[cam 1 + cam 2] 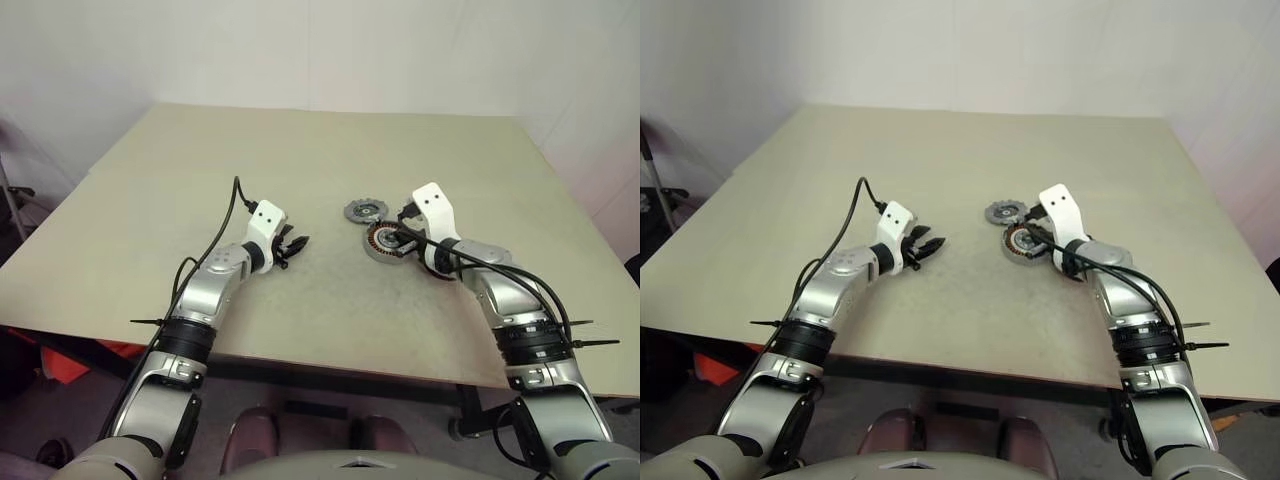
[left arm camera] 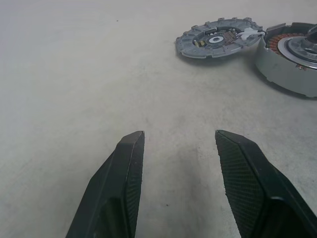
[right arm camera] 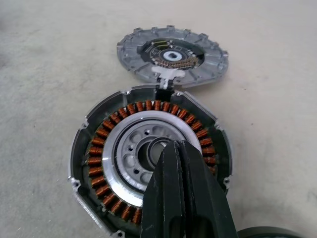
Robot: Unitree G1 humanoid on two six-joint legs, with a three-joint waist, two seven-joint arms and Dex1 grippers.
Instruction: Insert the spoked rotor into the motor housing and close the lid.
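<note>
The motor housing [image 3: 99,148], a round metal cup with a ring of copper coils around a silver centre, lies on the table [image 1: 300,150]. The lid [image 3: 173,59], a flat grey notched disc, lies flat against the housing's far rim, joined to it by a small white tab. My right gripper [image 3: 178,145] is shut, its tips over the housing's central hub, with nothing visible between the fingers. A dark rounded rim [image 3: 267,232] shows beside the housing; I cannot tell whether it is the spoked rotor. My left gripper [image 2: 178,136] hangs open over bare table, left of both parts.
The beige table runs far behind and to both sides of the parts. Its front edge [image 1: 330,365] lies close under my forearms. A pale wall stands behind the table.
</note>
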